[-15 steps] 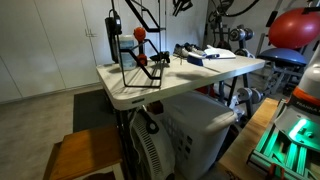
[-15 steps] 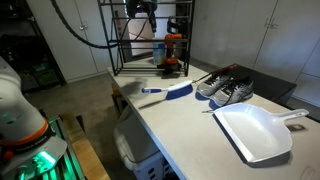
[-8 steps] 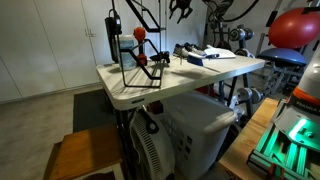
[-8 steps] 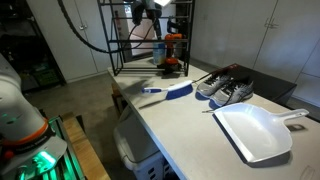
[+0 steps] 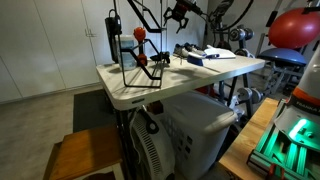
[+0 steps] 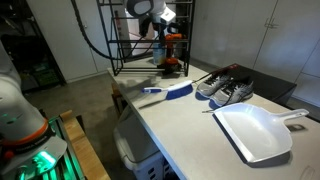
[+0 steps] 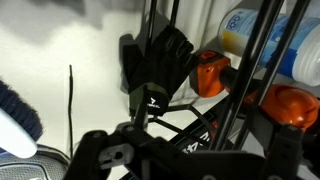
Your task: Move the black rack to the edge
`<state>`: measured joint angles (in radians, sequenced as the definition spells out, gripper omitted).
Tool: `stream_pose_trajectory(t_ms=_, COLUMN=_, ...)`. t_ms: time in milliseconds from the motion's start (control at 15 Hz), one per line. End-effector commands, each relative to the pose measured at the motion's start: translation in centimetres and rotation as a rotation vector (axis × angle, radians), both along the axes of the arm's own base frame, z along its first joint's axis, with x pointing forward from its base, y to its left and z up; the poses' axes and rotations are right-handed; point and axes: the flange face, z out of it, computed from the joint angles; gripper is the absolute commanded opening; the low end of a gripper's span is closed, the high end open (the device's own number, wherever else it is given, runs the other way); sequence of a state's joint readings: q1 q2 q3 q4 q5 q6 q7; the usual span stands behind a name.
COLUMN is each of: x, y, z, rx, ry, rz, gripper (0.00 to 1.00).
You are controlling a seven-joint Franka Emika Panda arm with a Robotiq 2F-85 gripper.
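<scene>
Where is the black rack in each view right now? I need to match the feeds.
Exterior view: rack stands left of centre, at the near-left corner of the table.
Exterior view: rack is at upper centre-left, on the table's far end.
Wrist view: rack is close up, with its rods crossing the centre and right.
Shared landmark: orange object, seen through the rack's rods.

table (image 6: 185, 130), black rack (image 5: 138, 70), shoes (image 6: 226, 88), dustpan (image 6: 255, 132), brush (image 6: 172, 92)

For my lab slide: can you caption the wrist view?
Open gripper hovering clear of the black rack, orange items visible through its wires, on the pale table.
</scene>
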<state>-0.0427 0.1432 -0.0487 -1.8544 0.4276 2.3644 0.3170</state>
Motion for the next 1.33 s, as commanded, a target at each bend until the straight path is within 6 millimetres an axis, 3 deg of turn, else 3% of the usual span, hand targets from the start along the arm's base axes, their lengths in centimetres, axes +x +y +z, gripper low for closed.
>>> stream_pose_trajectory(t_ms=0, x=1.7, y=0.5, z=-0.6, rx=0.054, ry=-0.01, rz=-0.048, gripper=1.0)
stream_pose_trajectory(t_ms=200, x=2.3, y=0.5, z=-1.1, rx=0.07, ry=0.01, rz=-0.059, gripper=0.99)
stream_pose_trajectory(t_ms=267, x=2.5, y=0.5, z=-1.4, rx=0.076, ry=0.015, rz=-0.057, gripper=0.75)
stream_pose_trajectory(t_ms=400, x=2.8, y=0.6, z=-1.7, rx=0.079, ry=0.022, rz=-0.055, gripper=0.71)
stream_pose_trajectory(t_ms=933, x=2.5, y=1.0, z=-0.3, rx=0.098, ry=0.019, rz=-0.032, gripper=0.06)
stream_pose_trajectory(t_ms=1067, x=2.4, y=1.3, z=0.3, rx=0.1, ry=0.021, rz=-0.019, gripper=0.0)
stream_pose_trajectory(t_ms=1267, x=2.1, y=1.3, z=0.5, rx=0.102, ry=0.036, rz=-0.023, gripper=0.03)
